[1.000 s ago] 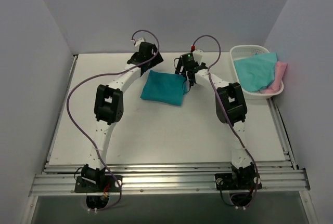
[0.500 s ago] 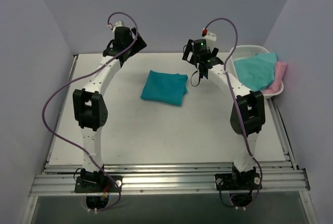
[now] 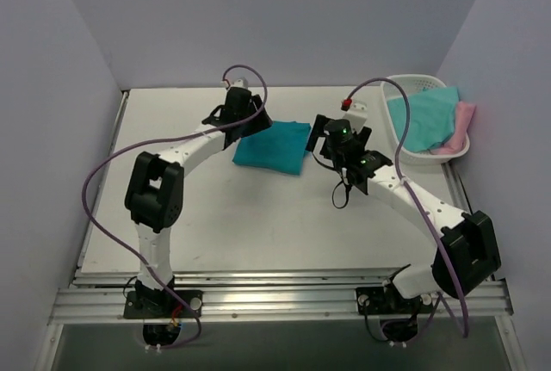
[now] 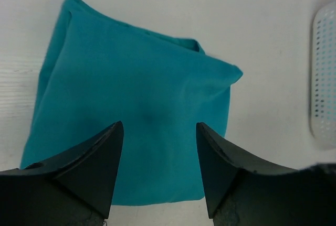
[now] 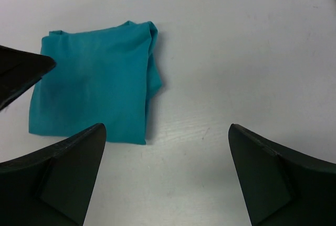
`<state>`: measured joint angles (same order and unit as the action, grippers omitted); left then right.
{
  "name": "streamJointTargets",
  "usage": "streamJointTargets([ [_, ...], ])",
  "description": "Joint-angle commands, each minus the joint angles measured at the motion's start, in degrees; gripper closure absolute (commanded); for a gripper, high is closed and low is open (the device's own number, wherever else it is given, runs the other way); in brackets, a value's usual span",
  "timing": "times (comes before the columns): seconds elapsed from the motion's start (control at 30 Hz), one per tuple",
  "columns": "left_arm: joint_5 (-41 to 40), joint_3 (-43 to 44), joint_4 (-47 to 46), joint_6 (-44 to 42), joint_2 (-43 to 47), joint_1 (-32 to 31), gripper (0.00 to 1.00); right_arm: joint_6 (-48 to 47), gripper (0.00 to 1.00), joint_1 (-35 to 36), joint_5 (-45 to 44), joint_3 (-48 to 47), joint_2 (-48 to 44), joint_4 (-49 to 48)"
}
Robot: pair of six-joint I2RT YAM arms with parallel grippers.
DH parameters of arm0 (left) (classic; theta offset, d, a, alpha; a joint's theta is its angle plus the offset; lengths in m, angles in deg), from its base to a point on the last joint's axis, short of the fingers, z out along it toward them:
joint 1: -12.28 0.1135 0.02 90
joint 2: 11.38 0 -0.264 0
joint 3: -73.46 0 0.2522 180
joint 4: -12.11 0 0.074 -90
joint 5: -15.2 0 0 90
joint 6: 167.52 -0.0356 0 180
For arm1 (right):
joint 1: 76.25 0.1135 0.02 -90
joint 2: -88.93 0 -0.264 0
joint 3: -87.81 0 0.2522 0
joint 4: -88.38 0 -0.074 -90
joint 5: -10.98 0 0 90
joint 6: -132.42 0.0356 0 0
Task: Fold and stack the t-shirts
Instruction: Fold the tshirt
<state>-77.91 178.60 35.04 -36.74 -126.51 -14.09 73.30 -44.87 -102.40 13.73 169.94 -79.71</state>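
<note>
The right arm [image 3: 430,214] lies low, its elbow folded out near the right edge of the white table [image 3: 258,225], forearm reaching inward. The right gripper [image 5: 165,131], fingers spread wide and empty, sits just right of the folded deep teal cloth t-shirt [image 3: 274,147] mid-table. The left arm [image 3: 185,151] arches in from the left. The left gripper [image 4: 158,126] hangs over the shirt, fingers parted. Farther right, a white slotted plastic basket [image 3: 419,157] holds an aqua t-shirt [image 3: 422,117] and a pale pink one [image 3: 466,118].

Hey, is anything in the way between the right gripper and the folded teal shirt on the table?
Nothing visible. Only bare table lies between the open right gripper and the teal shirt. The left gripper sits over the shirt's far side, not in between.
</note>
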Motion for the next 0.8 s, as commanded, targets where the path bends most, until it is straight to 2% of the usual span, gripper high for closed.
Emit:
streamJointTargets([
  [0.0, 0.7, 1.7, -3.7, -1.8, -3.2, -2.9, 0.38, 1.9, 0.02, 1.1, -3.7, 3.9, -7.1, -0.6],
  [0.07, 0.6, 3.6, -3.3, -2.4, -6.2, -3.9, 0.47, 2.1, 0.02, 1.5, -4.1, 5.7, -9.2, 0.4],
  [0.1, 0.7, 5.6, -3.0, -2.3, -7.2, -4.4, 0.57, 2.3, 0.02, 1.7, -4.4, 7.5, -11.5, 0.6],
  [0.2, 2.9, 9.4, -2.8, -1.4, -11.9, -5.2, 0.76, 2.5, 0.02, 1.9, -4.3, 9.9, -14.6, 1.0],
  [0.3, 5.4, 12.2, -3.1, -0.4, -16.4, -6.0, 0.80, 2.4, 0.02, 2.2, -5.3, 10.3, -16.0, 1.6],
  [0.47, 3.6, 18.0, 0.3, -0.3, -22.4, -7.1, 0.84, 2.1, 0.02, 2.4, -6.5, 9.3, -16.8, 4.2],
  [0.63, -5.4, 18.4, 7.4, -0.7, -21.5, -5.9, 0.86, 1.9, 0.02, 2.6, -6.8, 9.2, -18.6, 5.6],
  [0.77, -5.7, 18.0, 10.2, -4.5, -20.3, -1.2, 0.86, 2.1, 0.02, 2.6, -7.0, 9.2, -20.7, 6.9],
])
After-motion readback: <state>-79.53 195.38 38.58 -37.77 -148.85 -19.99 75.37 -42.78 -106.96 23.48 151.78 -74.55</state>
